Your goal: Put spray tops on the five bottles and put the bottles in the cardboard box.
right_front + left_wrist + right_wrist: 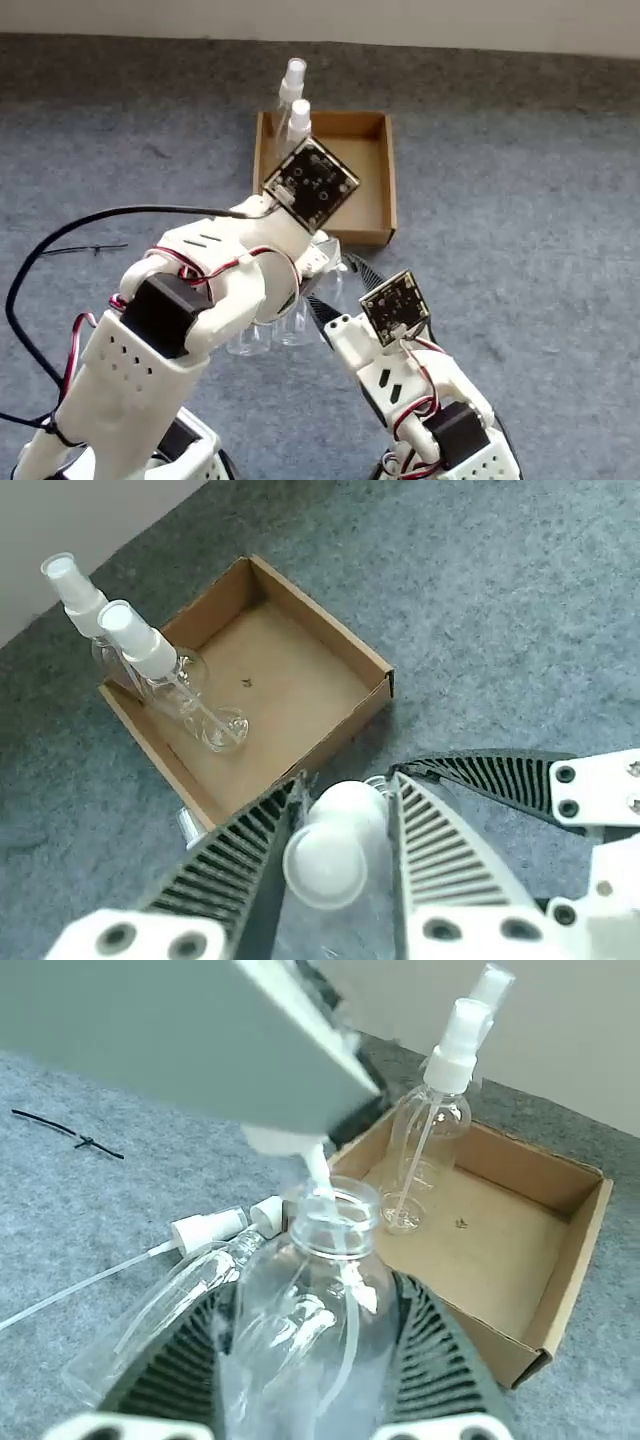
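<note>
White plastic spray top [335, 845], probably light and hard, sits clamped in the left gripper [345, 792], its thin tube [320, 1175] dipping into the clear plastic bottle [310, 1330] that the right gripper [308, 1295] hugs round the body. Thin, slick walls likely dent; I'd grip mid-body, gently. Beyond, the brown cardboard box [360, 175] holds two capped bottles [295, 120]

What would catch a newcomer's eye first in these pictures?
The left gripper pinches a white spray top right over the open neck of a clear bottle clamped in the right gripper. Behind them, two topped bottles stand in a corner of the cardboard box.
</note>
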Motion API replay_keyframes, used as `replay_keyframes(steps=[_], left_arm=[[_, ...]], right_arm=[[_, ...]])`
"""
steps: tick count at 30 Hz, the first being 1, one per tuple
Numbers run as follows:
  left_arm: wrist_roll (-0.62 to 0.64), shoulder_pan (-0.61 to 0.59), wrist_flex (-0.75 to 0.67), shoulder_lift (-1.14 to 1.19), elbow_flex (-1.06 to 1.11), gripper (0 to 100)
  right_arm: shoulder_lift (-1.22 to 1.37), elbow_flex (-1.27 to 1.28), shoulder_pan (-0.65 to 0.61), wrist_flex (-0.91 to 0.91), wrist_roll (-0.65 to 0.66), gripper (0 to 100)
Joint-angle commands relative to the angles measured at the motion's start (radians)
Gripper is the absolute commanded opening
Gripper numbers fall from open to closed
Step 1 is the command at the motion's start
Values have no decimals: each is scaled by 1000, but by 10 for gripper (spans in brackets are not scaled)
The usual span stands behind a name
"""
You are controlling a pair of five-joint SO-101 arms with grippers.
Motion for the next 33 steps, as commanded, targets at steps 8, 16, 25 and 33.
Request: replay_keyframes(steps=[8, 16, 25, 33], left_arm=[[-29, 10, 5, -4, -154, 234], [-29, -58, 2, -2, -173, 234], [-29, -160, -38, -1, -117, 234], [-29, -145, -118, -1, -24, 234]], right_arm=[[-12, -8, 18, -25, -11, 4], [-12, -8, 22, -24, -11, 4], [-12, -8, 19, -24, -11, 4], [-12, -8, 18, -24, -11, 4]])
